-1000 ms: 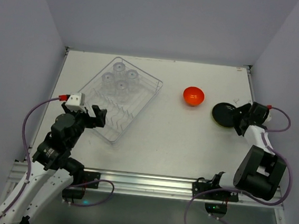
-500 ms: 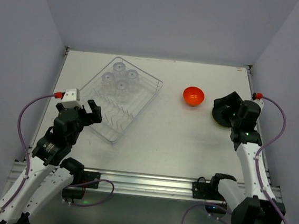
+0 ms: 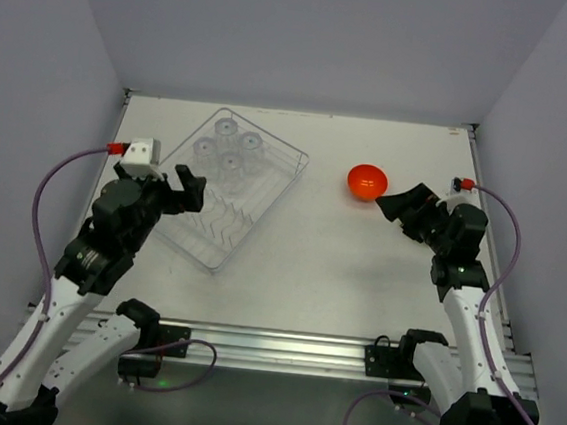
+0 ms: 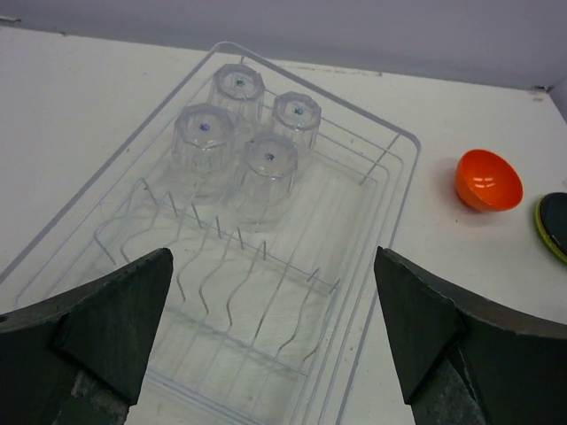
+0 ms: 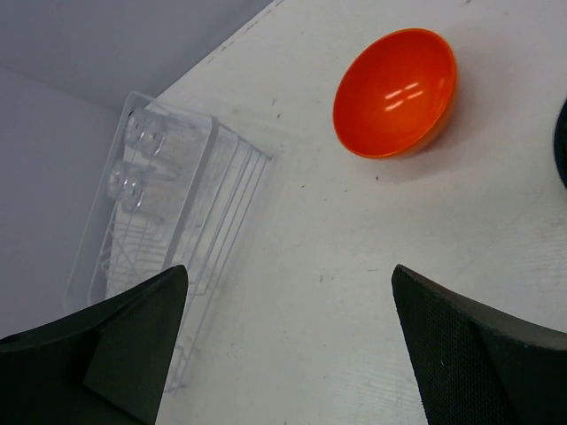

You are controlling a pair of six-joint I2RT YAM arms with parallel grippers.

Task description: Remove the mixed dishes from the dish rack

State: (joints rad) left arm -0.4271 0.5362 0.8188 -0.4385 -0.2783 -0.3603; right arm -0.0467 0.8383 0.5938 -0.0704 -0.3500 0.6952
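**Right arm being swung inward**

Since half a second ago the right gripper point(image 3: 399, 202) is being carried off the plate point(image 4: 554, 221) toward the dish rack point(image 3: 272, 201); it is now being held just right of the orange bowl point(image 3: 367, 181), its jaws being kept spread wide with nothing between them; the left gripper point(image 3: 173, 190) is being raised over the rack's near-left side, jaws likewise being held wide apart and empty; four clear tumblers point(image 4: 266, 164) are being left upside down, clustered at the rack's far end; the bowl is being left on the table point(image 3: 318, 266), well right of the rack; the plate is lying farther right still, dark face up, a yellow-green rim showing.
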